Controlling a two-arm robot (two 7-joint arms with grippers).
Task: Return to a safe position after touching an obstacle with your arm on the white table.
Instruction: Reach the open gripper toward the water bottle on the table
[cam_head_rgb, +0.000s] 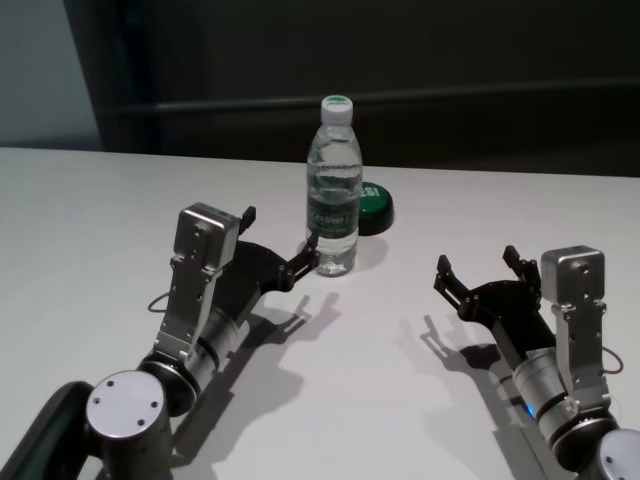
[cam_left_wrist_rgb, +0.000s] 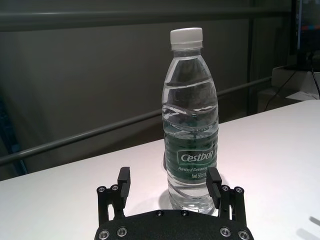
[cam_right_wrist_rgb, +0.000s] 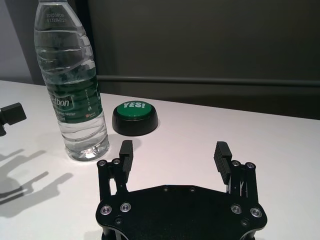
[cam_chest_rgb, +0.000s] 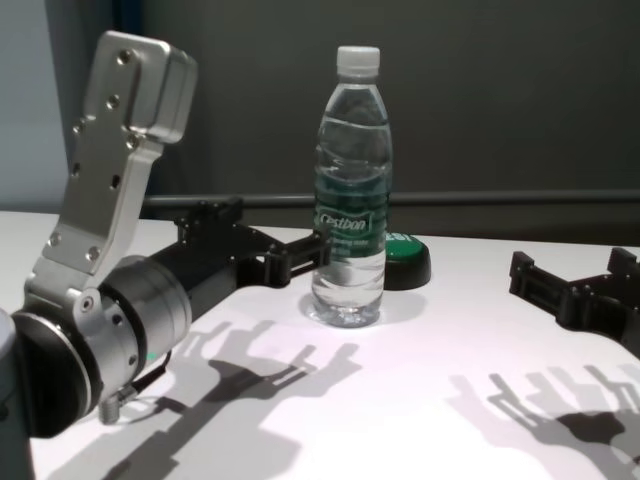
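The obstacle, a clear water bottle (cam_head_rgb: 333, 190) with a white cap and a green Cestbon label, stands upright on the white table (cam_head_rgb: 90, 220). My left gripper (cam_head_rgb: 281, 230) is open and empty, low over the table. One of its fingertips (cam_head_rgb: 311, 245) is close beside the bottle's lower part. The left wrist view shows the bottle (cam_left_wrist_rgb: 190, 125) just beyond that finger (cam_left_wrist_rgb: 215, 181), not between the fingers. In the right wrist view, a left fingertip (cam_right_wrist_rgb: 12, 114) stands a little apart from the bottle (cam_right_wrist_rgb: 70, 85). My right gripper (cam_head_rgb: 477, 262) is open and empty, to the right of the bottle.
A low black button with a green YES top (cam_head_rgb: 375, 203) sits just behind and right of the bottle. It also shows in the right wrist view (cam_right_wrist_rgb: 135, 112) and the chest view (cam_chest_rgb: 408, 255). A dark wall and rail run behind the table's far edge.
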